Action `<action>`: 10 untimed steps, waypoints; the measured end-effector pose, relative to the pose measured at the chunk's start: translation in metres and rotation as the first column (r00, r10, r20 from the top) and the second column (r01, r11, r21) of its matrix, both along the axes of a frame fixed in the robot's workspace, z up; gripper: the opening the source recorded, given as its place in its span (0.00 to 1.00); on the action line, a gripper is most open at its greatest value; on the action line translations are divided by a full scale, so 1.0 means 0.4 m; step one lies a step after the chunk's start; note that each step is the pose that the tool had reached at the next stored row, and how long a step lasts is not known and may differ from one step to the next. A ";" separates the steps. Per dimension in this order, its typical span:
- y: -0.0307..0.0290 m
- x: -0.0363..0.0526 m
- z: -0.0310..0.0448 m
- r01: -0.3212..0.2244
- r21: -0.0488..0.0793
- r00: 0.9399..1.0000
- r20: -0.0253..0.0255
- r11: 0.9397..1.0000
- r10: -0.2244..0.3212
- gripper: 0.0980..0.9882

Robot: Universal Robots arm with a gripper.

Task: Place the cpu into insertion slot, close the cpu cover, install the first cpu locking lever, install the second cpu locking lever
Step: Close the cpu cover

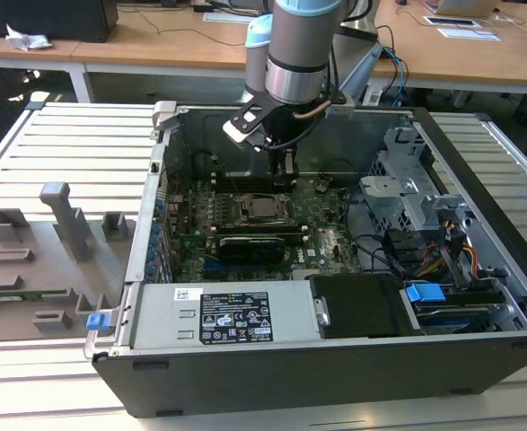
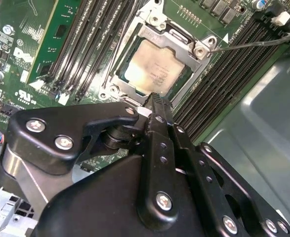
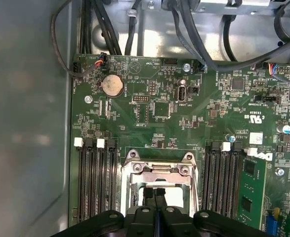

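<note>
The cpu (image 2: pixel 154 69) lies flat in the insertion slot on the green board, its silver-grey top showing through the window of the cpu cover (image 2: pixel 184 42). The cover's metal frame lies down around the chip and hides most of the slot. A thin wire locking lever (image 2: pixel 256 43) sticks out from one corner of the socket, over the black memory slots. My gripper (image 2: pixel 157 98) hangs just above the socket's far right side, as the exterior view shows it, with its black fingers together and nothing between them. In the first wrist view the gripper (image 3: pixel 154 193) stands over the cover (image 3: pixel 159 170). In the exterior view the gripper (image 1: pixel 285 169) is above the cpu (image 1: pixel 265 208).
Black memory slots flank the socket, one holding a green module (image 3: pixel 248 192). A coin battery (image 3: pixel 112 85) and black cables sit further along the board. The grey case wall (image 2: pixel 263 113) is close by. A drive cage (image 1: pixel 407 193), power supply (image 1: pixel 218 314) and grey fixtures (image 1: pixel 57 224) surround the area.
</note>
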State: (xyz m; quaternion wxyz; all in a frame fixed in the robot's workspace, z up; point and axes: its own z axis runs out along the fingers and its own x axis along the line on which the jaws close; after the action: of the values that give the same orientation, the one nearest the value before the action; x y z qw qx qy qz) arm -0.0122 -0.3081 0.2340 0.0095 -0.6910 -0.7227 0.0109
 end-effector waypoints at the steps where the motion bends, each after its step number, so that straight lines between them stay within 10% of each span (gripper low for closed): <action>1: 0.000 -0.002 -0.007 0.000 0.000 1.000 0.000 1.000 0.000 0.01; 10: 0.000 -0.039 -0.043 0.000 0.000 1.000 0.000 1.000 0.000 0.01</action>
State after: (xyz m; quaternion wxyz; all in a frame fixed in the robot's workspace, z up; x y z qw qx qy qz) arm -0.0277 -0.3081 0.2169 0.0094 -0.6910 -0.7227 0.0108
